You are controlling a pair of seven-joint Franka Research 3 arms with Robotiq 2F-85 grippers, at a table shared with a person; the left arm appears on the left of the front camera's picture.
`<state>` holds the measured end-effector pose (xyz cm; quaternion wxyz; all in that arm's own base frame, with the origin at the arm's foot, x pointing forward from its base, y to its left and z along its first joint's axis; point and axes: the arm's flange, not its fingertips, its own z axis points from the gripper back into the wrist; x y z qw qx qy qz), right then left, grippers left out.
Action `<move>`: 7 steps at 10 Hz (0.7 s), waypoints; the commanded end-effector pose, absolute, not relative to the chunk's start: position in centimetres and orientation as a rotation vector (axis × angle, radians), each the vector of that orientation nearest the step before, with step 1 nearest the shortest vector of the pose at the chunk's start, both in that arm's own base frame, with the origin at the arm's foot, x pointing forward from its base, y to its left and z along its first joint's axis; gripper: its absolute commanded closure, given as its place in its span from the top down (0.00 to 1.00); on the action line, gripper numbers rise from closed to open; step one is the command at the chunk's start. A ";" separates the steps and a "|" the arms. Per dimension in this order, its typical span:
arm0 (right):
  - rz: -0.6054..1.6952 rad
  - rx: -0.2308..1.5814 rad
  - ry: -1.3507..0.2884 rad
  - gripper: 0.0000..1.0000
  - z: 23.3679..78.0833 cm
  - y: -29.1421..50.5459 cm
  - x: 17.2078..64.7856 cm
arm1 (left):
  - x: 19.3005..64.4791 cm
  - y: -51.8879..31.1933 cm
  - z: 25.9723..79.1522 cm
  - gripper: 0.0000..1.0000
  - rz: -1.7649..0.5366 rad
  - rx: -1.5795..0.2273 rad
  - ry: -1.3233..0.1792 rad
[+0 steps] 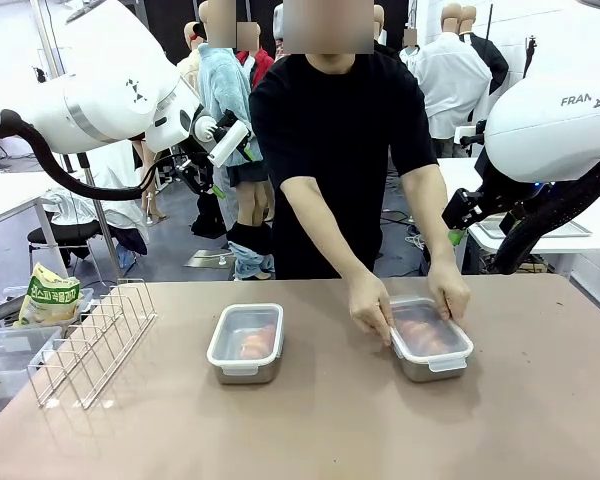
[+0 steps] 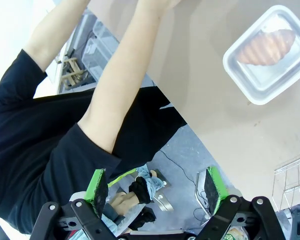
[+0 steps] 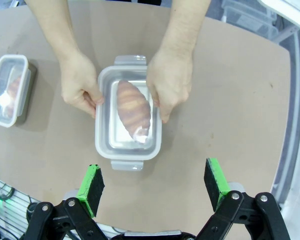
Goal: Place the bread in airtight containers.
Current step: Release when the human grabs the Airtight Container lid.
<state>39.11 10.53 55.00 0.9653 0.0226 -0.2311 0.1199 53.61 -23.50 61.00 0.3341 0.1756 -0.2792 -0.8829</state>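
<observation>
Croissant [image 3: 132, 107] in lidded container [image 3: 128, 150] lies beyond right end effector [image 3: 155, 182].

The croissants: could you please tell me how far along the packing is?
Nearly finished. One croissant lies in the lidded left container. The person's hands are pressing the lid onto the right container over the second croissant. Only sealing it remains.

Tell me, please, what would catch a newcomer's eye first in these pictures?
Most striking are the person's hands pressing the translucent lid onto the right container, a croissant showing through it, right of the table's middle. A second lidded container with its own croissant stands apart nearer the middle. Both arms are raised off the table, the left gripper and right gripper open and empty.
</observation>
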 end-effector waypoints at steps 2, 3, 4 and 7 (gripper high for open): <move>0.242 0.047 -0.468 1.00 54.9 10.5 39.1 | 53.6 -23.4 61.1 1.00 -2.304 0.458 -0.728; 0.242 0.047 -0.468 1.00 54.9 10.5 39.1 | 53.6 -23.4 61.1 1.00 -2.304 0.458 -0.728; 0.242 0.047 -0.468 1.00 54.9 10.5 39.1 | 53.6 -23.4 61.1 1.00 -2.304 0.458 -0.728; 0.242 0.047 -0.468 1.00 54.9 10.5 39.1 | 53.6 -23.4 61.1 1.00 -2.304 0.458 -0.728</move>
